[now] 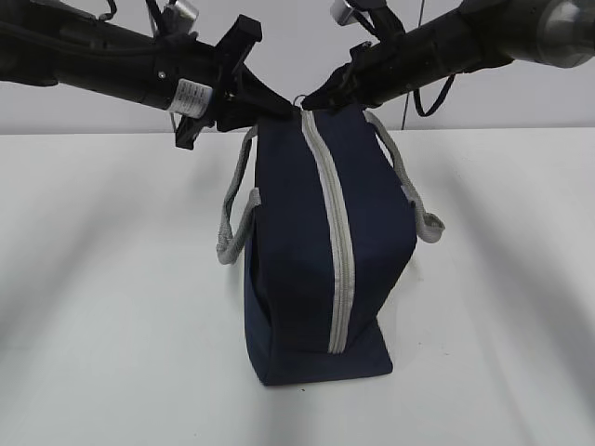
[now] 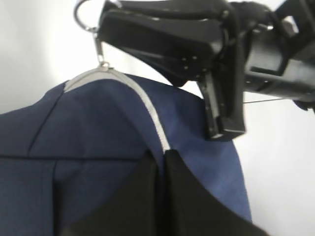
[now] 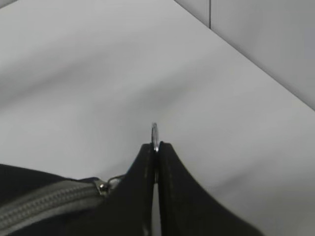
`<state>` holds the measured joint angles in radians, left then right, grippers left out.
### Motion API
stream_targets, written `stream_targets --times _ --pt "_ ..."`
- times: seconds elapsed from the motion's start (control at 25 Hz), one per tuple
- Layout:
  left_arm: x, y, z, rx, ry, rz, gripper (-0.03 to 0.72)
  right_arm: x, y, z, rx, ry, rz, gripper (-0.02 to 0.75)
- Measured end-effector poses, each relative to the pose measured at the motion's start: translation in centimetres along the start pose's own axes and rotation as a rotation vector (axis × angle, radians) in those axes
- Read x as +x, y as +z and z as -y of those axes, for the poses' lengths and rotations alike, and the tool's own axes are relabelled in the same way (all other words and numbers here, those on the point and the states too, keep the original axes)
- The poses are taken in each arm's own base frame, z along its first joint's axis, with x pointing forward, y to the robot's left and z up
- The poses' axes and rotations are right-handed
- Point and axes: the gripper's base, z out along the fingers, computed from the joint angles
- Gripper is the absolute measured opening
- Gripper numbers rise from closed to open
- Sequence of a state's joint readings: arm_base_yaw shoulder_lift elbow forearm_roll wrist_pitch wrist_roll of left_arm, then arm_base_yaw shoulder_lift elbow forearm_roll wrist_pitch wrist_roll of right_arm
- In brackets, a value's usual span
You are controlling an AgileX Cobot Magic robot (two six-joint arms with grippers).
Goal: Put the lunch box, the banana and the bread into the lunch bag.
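The navy lunch bag (image 1: pixel 311 251) stands on the white table with its grey zipper (image 1: pixel 337 251) closed along the face toward the camera. My left gripper (image 1: pixel 279 107) is shut on the bag's top fabric beside the zipper (image 2: pixel 160 157). My right gripper (image 1: pixel 311 102) is shut on the zipper's metal ring pull (image 3: pixel 155 135), which also shows in the left wrist view (image 2: pixel 86 12). The zipper slider (image 3: pixel 102 186) sits at the bag's top end. The lunch box, the banana and the bread are out of view.
Grey webbing handles hang at the bag's left (image 1: pixel 234 218) and right (image 1: pixel 409 186). The white table (image 1: pixel 112 279) surrounds the bag. A pale wall (image 3: pixel 266 44) runs behind the table.
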<state>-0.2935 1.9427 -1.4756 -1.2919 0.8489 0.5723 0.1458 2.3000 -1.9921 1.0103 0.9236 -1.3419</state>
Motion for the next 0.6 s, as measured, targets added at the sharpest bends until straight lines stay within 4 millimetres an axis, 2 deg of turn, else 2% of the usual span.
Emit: stream_targets --times 0.28,0.6 --pt "0.0 -0.9 1.3 -0.003 0.068 0.010 0.005 1.0 -0.1 0.0 -0.005 -0.003 -0.125 -0.016" --pt "0.0 -1.1 1.4 -0.020 0.094 0.008 0.008 0.6 -0.3 -0.1 -0.015 -0.011 -0.126 -0.003"
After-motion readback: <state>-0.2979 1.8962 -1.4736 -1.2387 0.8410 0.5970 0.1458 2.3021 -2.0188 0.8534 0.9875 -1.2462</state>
